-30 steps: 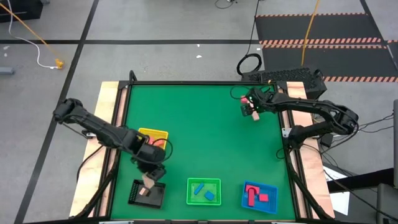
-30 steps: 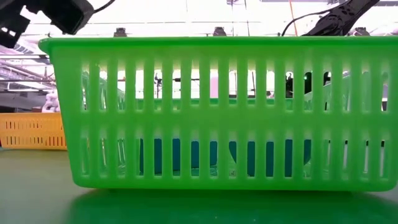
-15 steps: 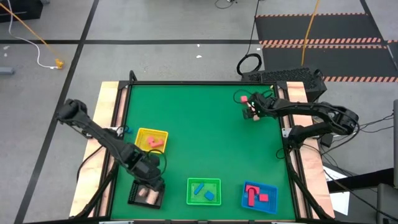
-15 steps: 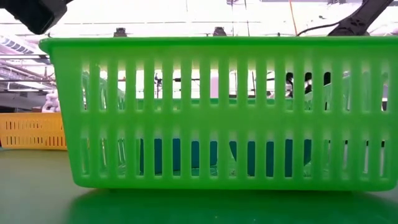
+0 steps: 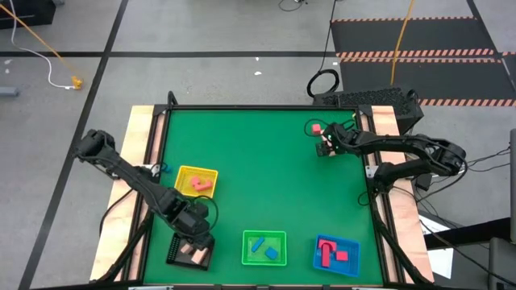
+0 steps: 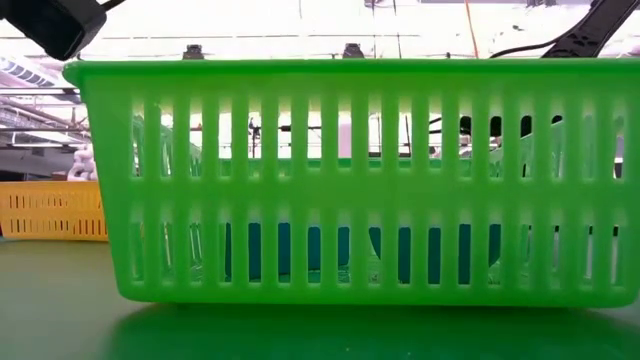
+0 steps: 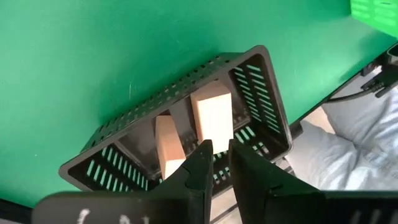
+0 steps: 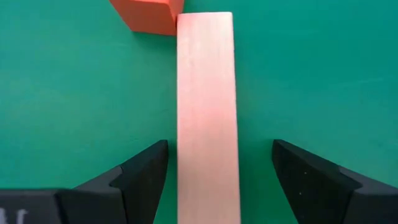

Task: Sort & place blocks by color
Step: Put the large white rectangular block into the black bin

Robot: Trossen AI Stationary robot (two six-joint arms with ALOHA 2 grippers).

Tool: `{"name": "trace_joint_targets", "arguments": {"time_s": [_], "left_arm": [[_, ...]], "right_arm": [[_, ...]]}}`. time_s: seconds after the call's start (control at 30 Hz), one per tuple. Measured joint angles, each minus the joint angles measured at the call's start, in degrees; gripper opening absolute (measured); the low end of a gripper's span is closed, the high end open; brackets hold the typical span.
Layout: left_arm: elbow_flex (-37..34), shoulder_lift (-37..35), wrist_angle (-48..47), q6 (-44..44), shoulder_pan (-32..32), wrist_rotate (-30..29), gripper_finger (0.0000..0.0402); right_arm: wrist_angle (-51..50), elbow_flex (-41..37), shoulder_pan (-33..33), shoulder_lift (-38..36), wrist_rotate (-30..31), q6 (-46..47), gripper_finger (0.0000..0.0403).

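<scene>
My left gripper (image 7: 219, 158) hangs over the black tray (image 7: 261, 81) at the table's near left. Its fingers stand a narrow gap apart with nothing between them. Two cream blocks (image 7: 211, 118) lie inside that tray. Near the far right edge, my right gripper (image 8: 217, 171) is open and points down. One finger stands on each side of a pale cream bar (image 8: 206, 106) without touching it. The bar lies flat on the table. A red block (image 8: 149, 14) lies against its far end.
Along the near edge stand a green tray (image 5: 264, 247) with blue blocks and a blue tray (image 5: 336, 254) with red ones. A yellow tray (image 5: 197, 181) with pink blocks sits farther in on the left. The middle of the green table (image 5: 266, 169) is bare.
My left gripper has gone toward the near edge and down, still over the black tray. The cream block seen at its fingers a second ago now lies in that tray. My right gripper has sunk toward the cream bar.
</scene>
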Motion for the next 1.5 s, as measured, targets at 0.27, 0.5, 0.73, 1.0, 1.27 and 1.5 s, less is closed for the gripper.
{"name": "trace_joint_targets", "arguments": {"time_s": [0.27, 0.5, 0.73, 1.0, 1.27, 1.5], "left_arm": [[0.0, -0.65, -0.06, 7.99, 4.46, 0.02, 0.0051], [0.0, -0.78, -0.22, 21.34, 12.23, -1.79, 0.0051], [0.0, -0.78, 0.04, 31.88, 20.78, -5.98, 0.0051], [0.0, -0.78, 8.72, 35.83, 29.63, -12.25, 0.0051], [0.0, -0.41, 25.59, 43.47, 36.04, -13.62, 0.0076], [0.0, -0.41, 38.3, 46.39, 39.68, -13.38, 0.0169]], "right_arm": [[0.15, -0.02, 0.0, 0.04, 0.02, 1.72, 0.0267], [-0.79, -0.02, -0.02, 0.09, 0.17, 1.91, 0.0202], [-3.12, 0.09, -0.02, 0.07, -0.17, 1.9, 0.0114], [-3.6, 0.07, 0.0, -0.81, -2.36, 1.93, 0.0113], [-3.0, -0.04, 1.07, -9.82, -10.53, 1.63, 0.0113], [3.56, -0.02, 8.58, -16.9, -15.14, 0.66, 0.0113]]}}
